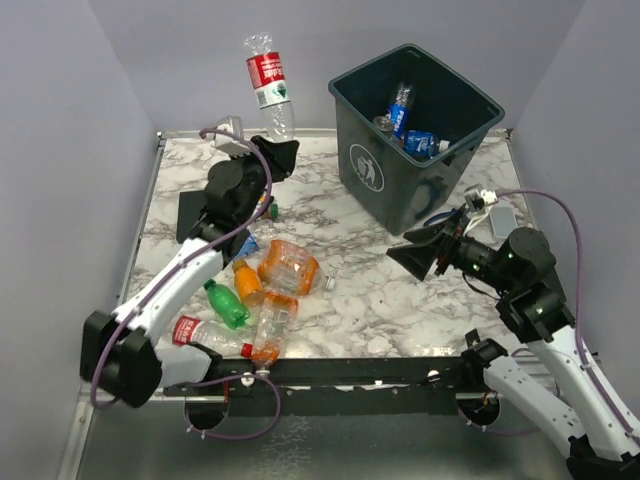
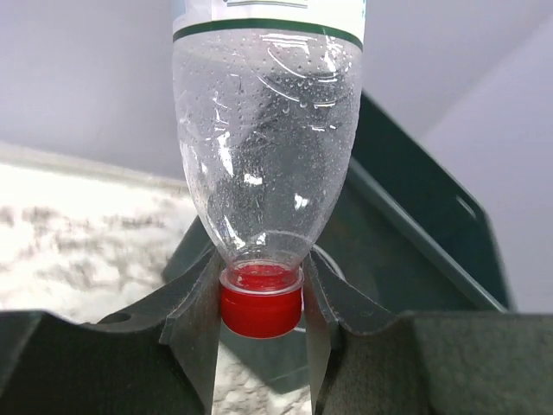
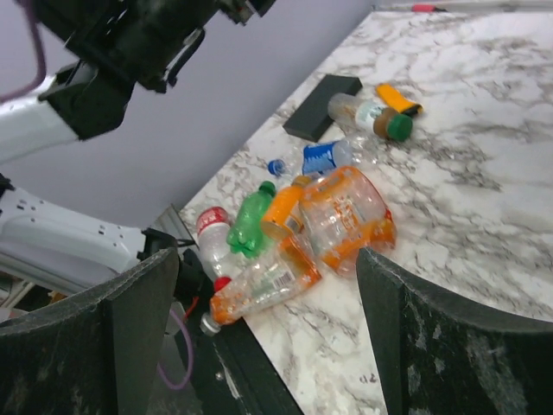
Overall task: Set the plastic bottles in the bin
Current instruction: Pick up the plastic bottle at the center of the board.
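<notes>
Your left arm climbs from its base at the near-left corner, forearm slanting up and inward over the table (image 1: pixel 340 300), wrist cocked so the left gripper (image 1: pixel 283 153) points roughly level near the far edge. Its jaws are clamped on the neck of a red-label bottle (image 1: pixel 270 85), right at the red cap (image 2: pixel 261 309). The bottle stands cap-down, its body sticking up above the fingers (image 2: pixel 194 320) and leaning slightly left, clear of the table. It sits left of the bin (image 1: pixel 400 195), not over the mouth; from the left wrist the bin's dark wall fills the background to the right. Your right arm bends up from the near-right corner, elbow high, forearm turned back toward the left. The right gripper (image 1: pixel 415 255) hangs over the table just in front of the bin, jaws spread wide with nothing between them. Its camera looks across at the heap beside your left arm: a big orange bottle (image 1: pixel 290 265), a green bottle (image 1: pixel 227 303), a clear bottle with an orange base (image 1: pixel 270 338), a blue-label bottle (image 3: pixel 324 157), and a green-capped bottle (image 3: pixel 373 117) next to the black pad (image 3: pixel 321 93). Two more blue-label bottles (image 1: pixel 402 108) lie inside the bin.
</notes>
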Robot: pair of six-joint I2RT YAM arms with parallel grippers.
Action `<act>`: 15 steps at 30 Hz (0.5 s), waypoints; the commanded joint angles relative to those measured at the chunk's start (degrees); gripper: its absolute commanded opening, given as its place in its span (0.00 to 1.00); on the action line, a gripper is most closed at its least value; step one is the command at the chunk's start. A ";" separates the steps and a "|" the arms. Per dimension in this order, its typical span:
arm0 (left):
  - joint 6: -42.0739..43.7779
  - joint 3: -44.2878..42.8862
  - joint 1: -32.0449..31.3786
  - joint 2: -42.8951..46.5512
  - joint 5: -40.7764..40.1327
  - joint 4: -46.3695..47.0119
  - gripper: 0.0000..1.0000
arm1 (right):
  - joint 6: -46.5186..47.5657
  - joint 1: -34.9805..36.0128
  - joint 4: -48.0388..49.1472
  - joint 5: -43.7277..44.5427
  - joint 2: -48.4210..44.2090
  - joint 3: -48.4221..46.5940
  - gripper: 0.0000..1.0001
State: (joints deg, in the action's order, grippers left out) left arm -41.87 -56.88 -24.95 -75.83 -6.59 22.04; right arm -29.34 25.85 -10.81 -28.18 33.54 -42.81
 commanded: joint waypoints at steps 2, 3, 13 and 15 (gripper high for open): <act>39.70 6.28 -8.04 14.30 11.14 -3.90 0.00 | -1.16 0.41 -1.30 -5.21 8.15 -11.18 0.88; 47.69 8.49 -11.09 17.46 12.66 -4.46 0.00 | -1.22 0.39 -2.38 -5.18 9.19 -13.41 0.88; 96.64 22.66 -24.32 35.05 6.28 -9.70 0.00 | 3.86 0.35 -20.20 -0.50 12.25 -40.24 0.91; 108.42 24.31 -27.82 36.16 2.91 -11.38 0.00 | 6.66 0.35 -27.75 -0.11 15.79 -47.01 0.91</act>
State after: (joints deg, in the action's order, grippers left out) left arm 36.25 -35.29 -48.10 -42.02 1.69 15.11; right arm -28.05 25.91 -23.53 -29.93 45.67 -79.18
